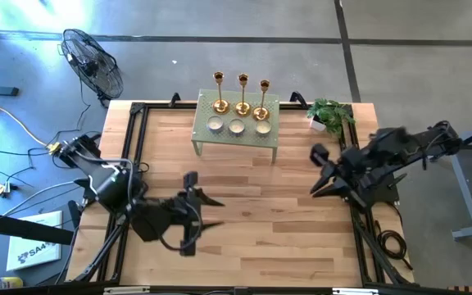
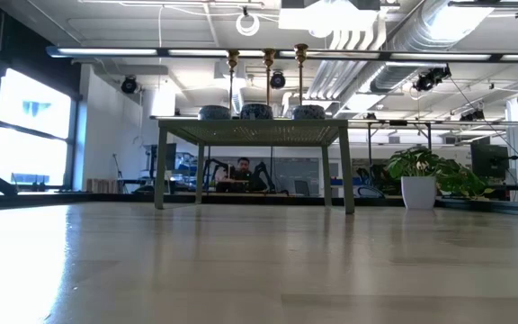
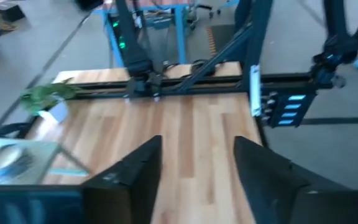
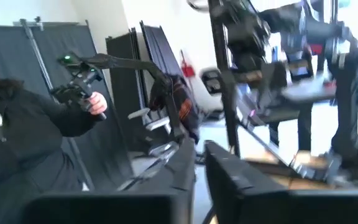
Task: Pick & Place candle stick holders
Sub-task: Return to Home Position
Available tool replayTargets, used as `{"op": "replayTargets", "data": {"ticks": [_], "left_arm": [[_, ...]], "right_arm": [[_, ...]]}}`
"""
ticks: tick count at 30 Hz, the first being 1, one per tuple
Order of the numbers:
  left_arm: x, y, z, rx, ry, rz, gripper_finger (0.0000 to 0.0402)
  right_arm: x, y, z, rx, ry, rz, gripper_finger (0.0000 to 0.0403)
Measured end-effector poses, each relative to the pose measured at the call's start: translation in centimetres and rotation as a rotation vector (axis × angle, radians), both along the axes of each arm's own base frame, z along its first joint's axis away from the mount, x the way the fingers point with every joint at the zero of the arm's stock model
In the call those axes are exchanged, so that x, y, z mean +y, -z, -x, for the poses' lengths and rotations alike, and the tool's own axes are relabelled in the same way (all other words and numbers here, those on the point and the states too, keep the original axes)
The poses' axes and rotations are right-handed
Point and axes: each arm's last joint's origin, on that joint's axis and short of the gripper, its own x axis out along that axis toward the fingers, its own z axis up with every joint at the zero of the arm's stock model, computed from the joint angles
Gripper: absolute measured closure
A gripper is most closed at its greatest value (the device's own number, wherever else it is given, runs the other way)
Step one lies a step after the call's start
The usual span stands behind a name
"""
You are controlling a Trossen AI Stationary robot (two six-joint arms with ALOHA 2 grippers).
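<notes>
Three gold candle stick holders (image 1: 218, 92) (image 1: 242, 94) (image 1: 262, 98) stand upright on their round bases along the back of a small green stand (image 1: 234, 139) at the table's far middle. In the low view their stems (image 2: 269, 79) rise above the stand's top (image 2: 254, 126). My left gripper (image 1: 214, 211) (image 3: 197, 155) is open and empty over the near left of the table, pointing right. My right gripper (image 1: 311, 172) (image 4: 199, 163) hovers at the right, pointing left, empty, with a narrow gap between its fingers. Both are well short of the stand.
Three small round candle cups (image 1: 237, 126) sit in a row in front of the holders on the stand. A potted plant (image 1: 330, 115) (image 2: 418, 175) stands at the far right corner. A fan (image 1: 93, 61) stands on the floor. A person's hand (image 4: 95, 102) shows beyond the table.
</notes>
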Motion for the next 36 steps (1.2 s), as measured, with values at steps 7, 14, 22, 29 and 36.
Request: {"op": "replayTargets", "data": {"ticks": [7, 14, 22, 29, 36], "left_arm": [[2.7, -1.4, 3.5, 0.059, 0.014, -0.090, 0.0327], [7.1, -3.6, 9.2, 0.068, -0.018, -0.121, 0.0387], [12.3, -4.7, 16.1, -0.014, -0.056, -0.104, 0.0390], [15.0, 1.4, 19.6, -0.155, -0.090, -0.034, 0.0400], [16.3, 11.0, 21.2, -0.410, -0.105, 0.143, 0.0400]], "right_arm": [[-1.5, -1.6, 3.7, -0.197, 0.103, 0.127, 0.0395], [-3.2, -1.7, 7.5, -0.224, 0.254, 0.215, 0.0401], [-5.6, -0.6, 13.0, -0.187, 0.422, 0.259, 0.0402], [-6.2, 1.8, 14.9, -0.157, 0.403, 0.247, 0.0402], [-5.9, 6.7, 14.2, -0.235, 0.400, 0.165, 0.0403]]}}
